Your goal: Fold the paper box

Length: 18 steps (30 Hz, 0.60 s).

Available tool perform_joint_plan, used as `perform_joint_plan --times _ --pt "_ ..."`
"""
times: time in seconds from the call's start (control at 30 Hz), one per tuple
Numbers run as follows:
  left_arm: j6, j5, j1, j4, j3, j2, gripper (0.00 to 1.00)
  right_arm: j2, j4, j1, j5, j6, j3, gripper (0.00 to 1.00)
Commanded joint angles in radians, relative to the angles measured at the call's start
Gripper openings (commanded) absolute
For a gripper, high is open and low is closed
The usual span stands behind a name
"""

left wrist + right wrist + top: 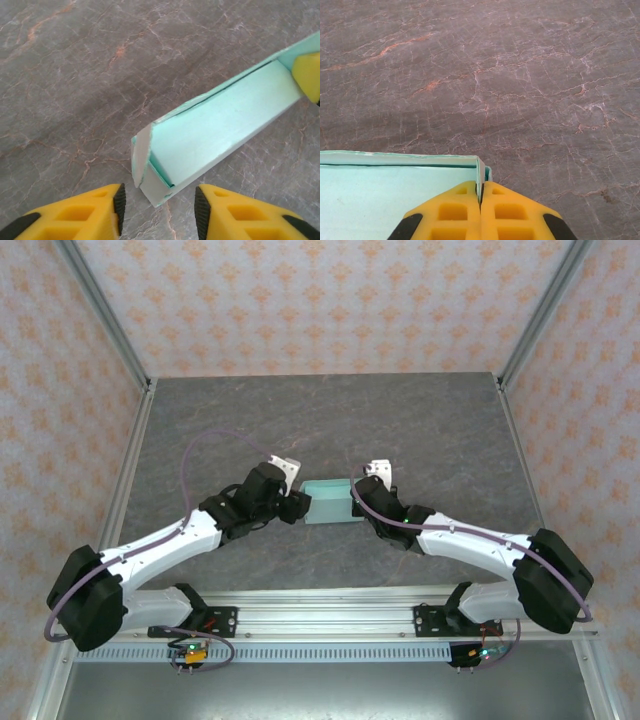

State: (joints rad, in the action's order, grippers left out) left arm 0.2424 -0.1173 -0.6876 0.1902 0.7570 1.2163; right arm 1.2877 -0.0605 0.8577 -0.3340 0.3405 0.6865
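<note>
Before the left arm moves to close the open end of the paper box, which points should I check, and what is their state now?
1. Right gripper holds the paper box: ok, fingers shut on its thin wall.
2. Left gripper open: ok.
3. Box end lined up with the left gap: ok, just ahead of it.
4. End flap closed: not ok, it stands ajar.
5. Box resting flat on the table: cannot tell.

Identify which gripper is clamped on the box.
The right gripper: its fingers are shut on the end wall of the box. The left gripper is open, its fingers straddling the other end.
</note>
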Motion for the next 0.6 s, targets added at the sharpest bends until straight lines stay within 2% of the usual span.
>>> perform_joint_plan --times 0.0,0.13,0.2,0.37,0.57 --pt "-0.033 0.069 -0.009 0.026 0.057 0.019 0.38 0.008 -0.028 0.006 -0.036 0.014 0.002 0.0" --pt "-0.06 0.103 -0.016 0.071 0.105 0.062 0.36 0.008 -0.029 0.005 -0.035 0.015 0.004 0.0" --pt "-0.059 0.091 -0.017 0.074 0.116 0.09 0.32 0.008 -0.03 0.006 -0.037 0.015 0.005 0.0" --pt "0.003 0.065 -0.024 0.056 0.145 0.135 0.13 0.011 -0.035 0.007 -0.046 0.019 0.011 0.0" --pt "0.042 0.142 -0.04 0.105 0.192 0.166 0.12 0.021 -0.035 0.029 -0.071 0.029 0.015 0.0"
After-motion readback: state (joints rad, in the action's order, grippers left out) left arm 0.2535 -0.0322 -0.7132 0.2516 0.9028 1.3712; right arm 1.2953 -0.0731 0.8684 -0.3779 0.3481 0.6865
